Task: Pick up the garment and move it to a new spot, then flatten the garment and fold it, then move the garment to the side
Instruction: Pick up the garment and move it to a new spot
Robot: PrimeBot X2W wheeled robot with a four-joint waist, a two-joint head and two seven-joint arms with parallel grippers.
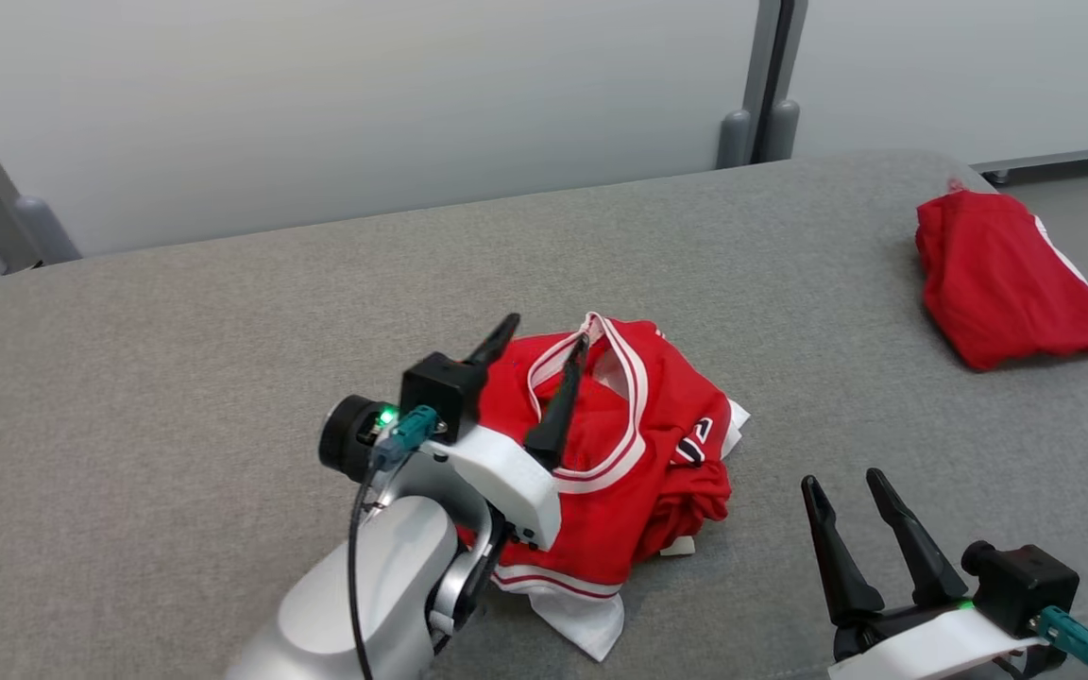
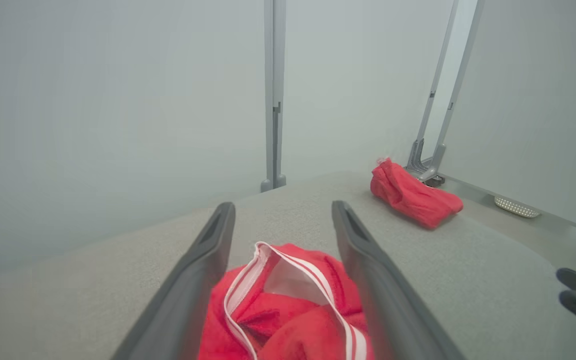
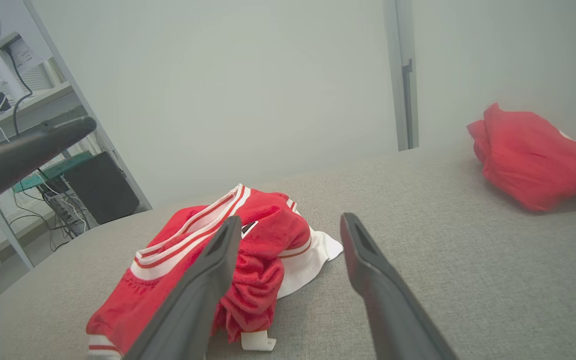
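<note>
A crumpled red garment [image 1: 638, 453] with white and red striped trim lies in a heap near the middle of the grey padded table [image 1: 223, 359]. My left gripper [image 1: 544, 345] hovers over its left part, open, one finger lying across the striped neckline. In the left wrist view the garment [image 2: 288, 310] shows between the spread fingers of the left gripper [image 2: 282, 210], with nothing pinched. My right gripper [image 1: 844, 484] stands open at the lower right, apart from the cloth. From the right wrist, the garment [image 3: 263, 235] lies to the left of the right gripper [image 3: 290, 220].
A second red garment [image 1: 1002, 279] lies bunched at the table's far right edge, also seen as the red bundle [image 2: 413, 195] and red bundle [image 3: 533, 155]. Grey wall panels with a post [image 1: 761, 85] stand behind the table. A desk with cables [image 3: 33, 165] stands off to the left.
</note>
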